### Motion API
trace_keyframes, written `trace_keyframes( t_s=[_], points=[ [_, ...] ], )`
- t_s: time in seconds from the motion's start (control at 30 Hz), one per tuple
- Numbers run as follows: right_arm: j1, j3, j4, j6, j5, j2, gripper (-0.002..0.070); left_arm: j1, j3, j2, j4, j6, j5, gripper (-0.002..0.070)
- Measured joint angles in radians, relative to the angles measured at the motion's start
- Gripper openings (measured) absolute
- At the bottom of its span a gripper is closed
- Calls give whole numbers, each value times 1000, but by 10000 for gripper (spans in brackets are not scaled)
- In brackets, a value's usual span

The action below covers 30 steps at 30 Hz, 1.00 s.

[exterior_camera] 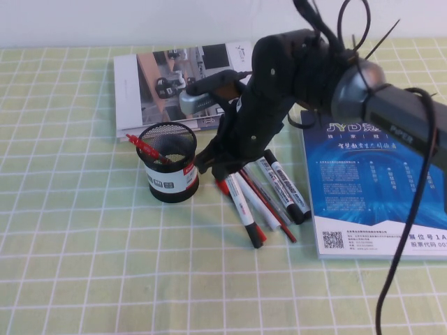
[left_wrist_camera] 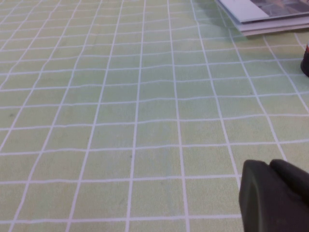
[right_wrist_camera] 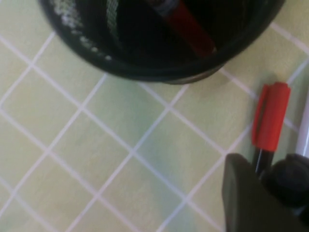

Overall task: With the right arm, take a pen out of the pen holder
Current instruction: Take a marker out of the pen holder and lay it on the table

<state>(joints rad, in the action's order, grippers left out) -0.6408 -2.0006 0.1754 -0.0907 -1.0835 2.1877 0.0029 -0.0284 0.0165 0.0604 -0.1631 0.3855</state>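
A black mesh pen holder (exterior_camera: 171, 180) stands upright on the green-checked desk (exterior_camera: 70, 265), one red pen (exterior_camera: 143, 146) leaning out over its rim. Just beside it the right pincer (exterior_camera: 211, 166) is down at desk level, clamped on the barrel of a red-capped pen (exterior_camera: 223, 186) that lies outside the holder. That pen is one of at least four loose pens (exterior_camera: 279, 192) fanned out there (overlap blurs the count). A grey booklet (exterior_camera: 140, 84) and a blue booklet (exterior_camera: 370, 202) flank them. The left pincer (left_wrist_camera: 273, 198) hangs over bare desk; whether it is apart or together cannot be told.
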Motion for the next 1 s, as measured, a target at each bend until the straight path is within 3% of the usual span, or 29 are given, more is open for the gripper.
trace_keyframes(
  t_s=[0.7, 1.0],
  points=[
    [0, -7, 41, -8, 98, 82, 111, 0, 0, 0, 0, 0, 0, -5],
    [0, -7, 45, -8, 104, 85, 147, 0, 0, 0, 0, 0, 0, -5]
  ],
)
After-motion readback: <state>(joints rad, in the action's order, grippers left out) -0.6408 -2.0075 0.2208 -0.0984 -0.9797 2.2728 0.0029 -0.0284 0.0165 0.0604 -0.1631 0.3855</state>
